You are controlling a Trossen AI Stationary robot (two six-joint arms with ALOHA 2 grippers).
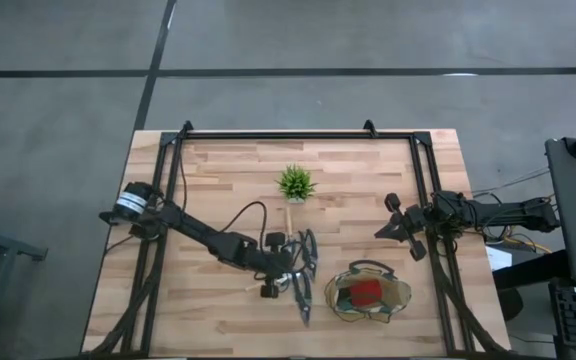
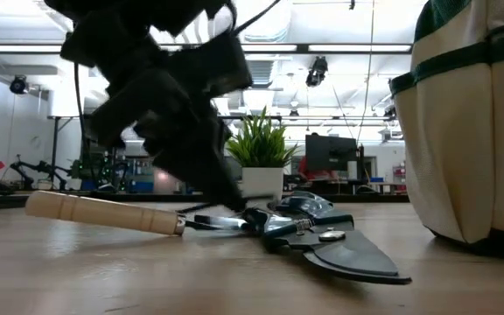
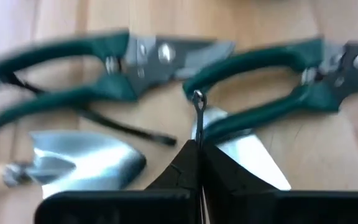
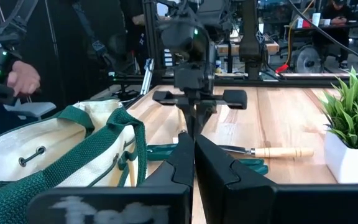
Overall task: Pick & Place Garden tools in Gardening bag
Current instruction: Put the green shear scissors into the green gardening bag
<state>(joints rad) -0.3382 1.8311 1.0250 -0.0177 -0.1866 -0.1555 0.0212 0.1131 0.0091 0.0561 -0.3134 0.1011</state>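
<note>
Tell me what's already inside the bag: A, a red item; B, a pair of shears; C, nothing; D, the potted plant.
A: the high view looks down into the bag and shows a red item inside, while the plant and the shears sit out on the table.

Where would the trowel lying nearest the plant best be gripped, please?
Probably by its wooden handle, coming straight down and closing across it. It lies flat, straight and bare on the table, whereas its other end is tucked among the pruning shears.
</note>
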